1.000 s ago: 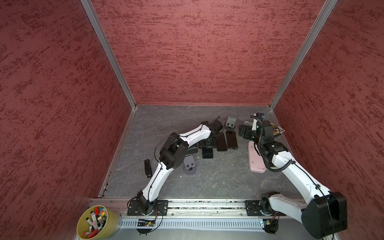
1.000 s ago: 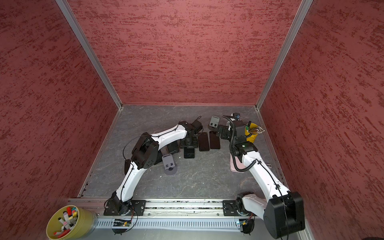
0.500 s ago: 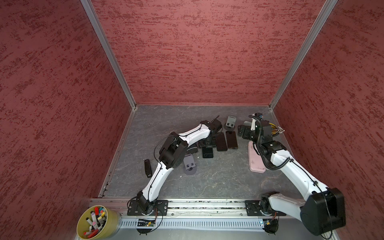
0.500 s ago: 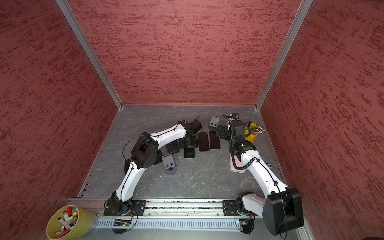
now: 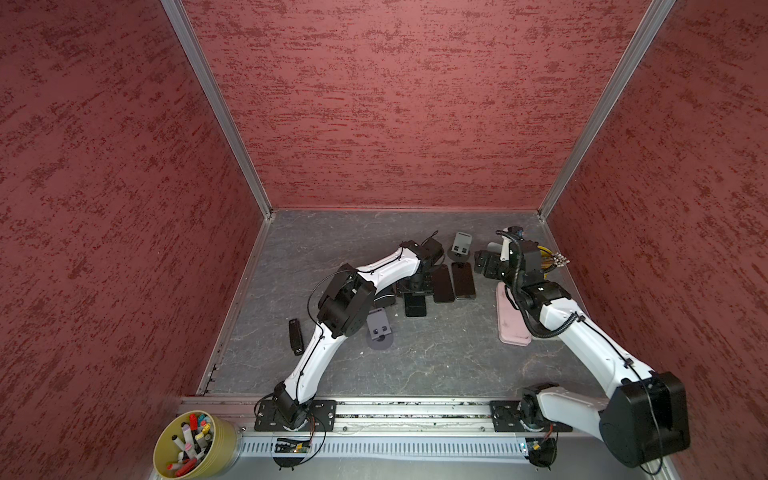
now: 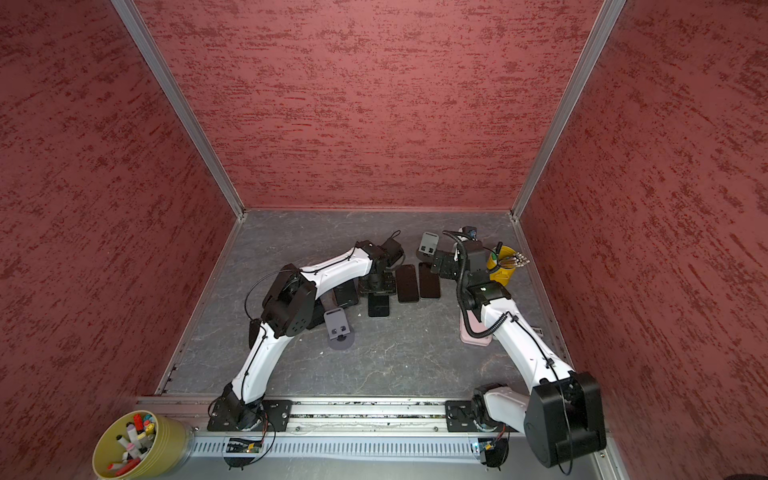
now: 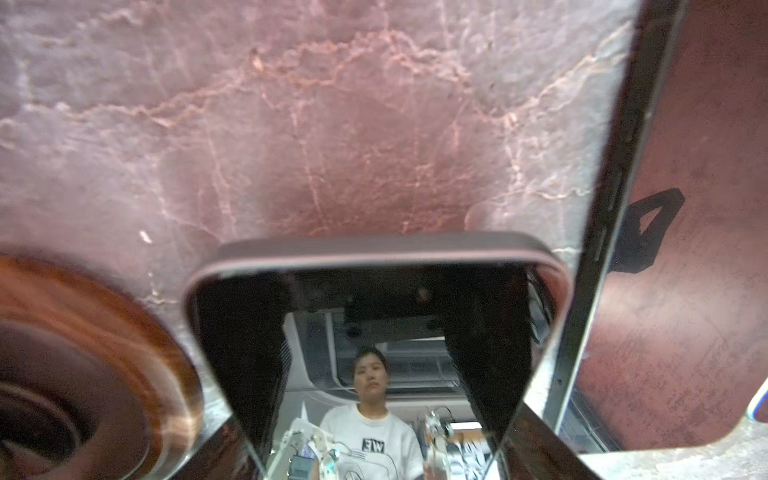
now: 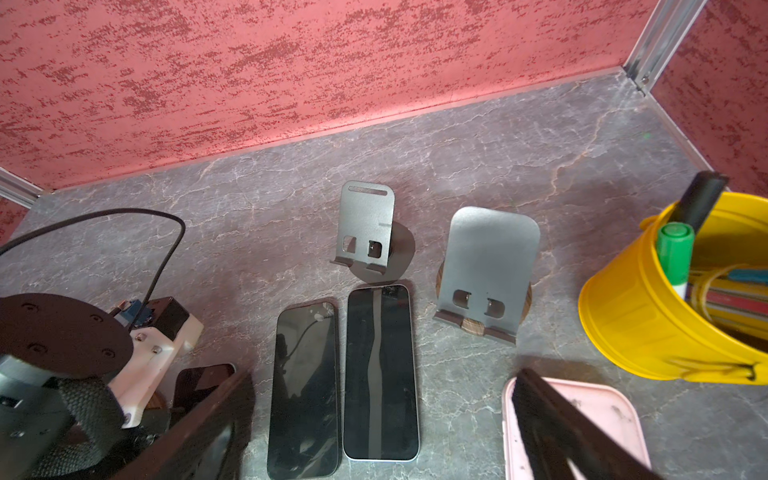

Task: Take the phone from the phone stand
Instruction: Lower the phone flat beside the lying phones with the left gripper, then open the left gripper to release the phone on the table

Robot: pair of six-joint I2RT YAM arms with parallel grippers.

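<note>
Jaws of the left gripper stand on either side of the phone, pointed down at it. Whether they pinch its edges or sit slack against them I can't tell from here. The phone looks to lie flat, screen up, on the table, its far end reaching out past the fingertips. Just outside one jaw is a round wooden disc, which I take for the foot of the phone stand. Just outside the opposite jaw lies a neighbouring phone, close but not touching.

The right gripper hangs with its jaws spread wide and nothing between them. Ahead of them sit an empty grey stand and a wider stand, also empty, both well clear.

To my eye the phone is already off the stand and down, so the step in hand is the letting go. The next move calls for the left jaws to part fully and then rise straight up, without dragging the phone sideways into its neighbour or clipping the wooden foot.
</note>
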